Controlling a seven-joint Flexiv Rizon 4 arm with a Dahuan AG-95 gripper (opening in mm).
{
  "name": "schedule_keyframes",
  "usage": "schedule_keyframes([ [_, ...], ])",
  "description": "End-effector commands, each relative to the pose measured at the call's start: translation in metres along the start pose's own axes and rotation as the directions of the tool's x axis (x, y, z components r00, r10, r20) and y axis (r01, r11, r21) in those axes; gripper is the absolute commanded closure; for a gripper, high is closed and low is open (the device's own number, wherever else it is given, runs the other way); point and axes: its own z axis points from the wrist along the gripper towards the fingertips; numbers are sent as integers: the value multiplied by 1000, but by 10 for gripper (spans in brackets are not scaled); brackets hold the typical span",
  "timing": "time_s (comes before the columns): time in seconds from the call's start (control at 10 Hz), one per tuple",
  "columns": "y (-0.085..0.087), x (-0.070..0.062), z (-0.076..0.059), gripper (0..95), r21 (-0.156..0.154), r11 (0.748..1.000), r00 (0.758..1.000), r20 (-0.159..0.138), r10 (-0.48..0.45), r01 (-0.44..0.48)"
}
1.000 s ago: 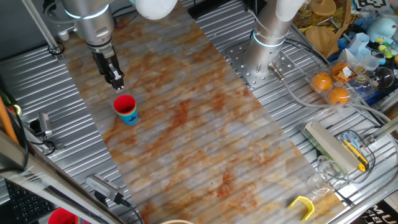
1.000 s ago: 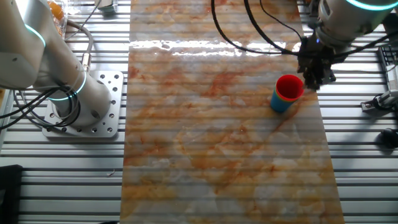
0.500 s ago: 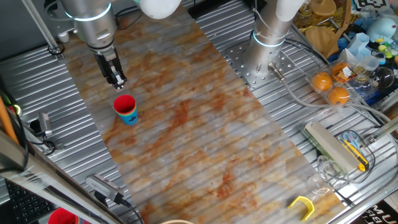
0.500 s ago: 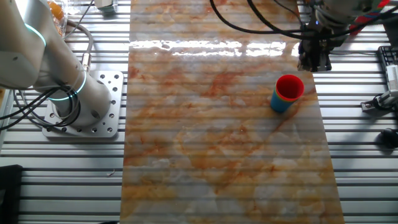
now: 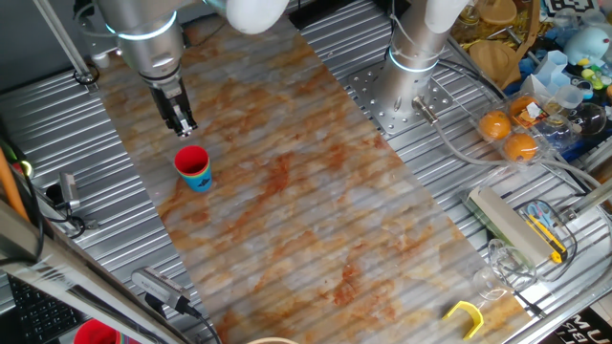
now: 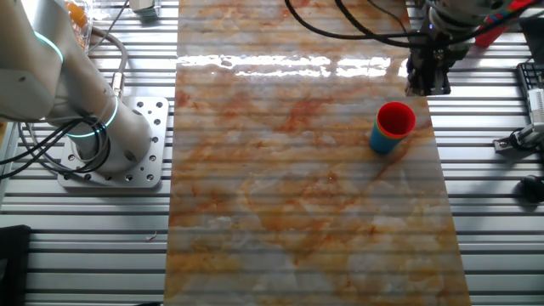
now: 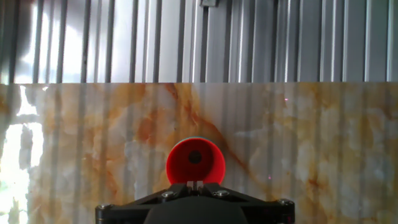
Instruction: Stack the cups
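Observation:
A red cup [image 5: 192, 161] stands nested in a blue cup [image 5: 199, 181] on the marbled mat, upright. The stack also shows in the other fixed view, red cup [image 6: 396, 117] over blue cup [image 6: 384, 141]. In the hand view I look down into the red cup [image 7: 195, 162]. No green cup can be told apart; it may be hidden inside the stack. My gripper [image 5: 183, 125] hangs above and just behind the stack, shut and empty, apart from it. It also shows in the other fixed view [image 6: 427, 86] and in the hand view [image 7: 195, 184].
A second arm's base [image 5: 411, 72] stands on the ribbed metal table right of the mat [image 5: 316, 191]. Oranges [image 5: 507, 134], clear plastic cups [image 5: 492, 272], a yellow-handled tool [image 5: 545, 234] and clutter lie at the right. A red object [image 5: 96, 333] sits at the bottom left.
My gripper has lifted up and away from the red cup. The stack has not moved.

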Motion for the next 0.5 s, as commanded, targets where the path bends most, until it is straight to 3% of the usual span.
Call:
schedule_keyframes([
  [0.1, 3, 11, -4, 950, 1, 1000, 1000, 19, -5, 5],
  [0.3, -2, 26, -10, 950, 21, 1000, 1000, 18, -15, 15],
  [0.4, -10, 35, -11, 950, 58, 998, 1000, 17, -23, 22],
  [0.5, -17, 45, -13, 950, 57, 998, 1000, 19, -24, 23],
])
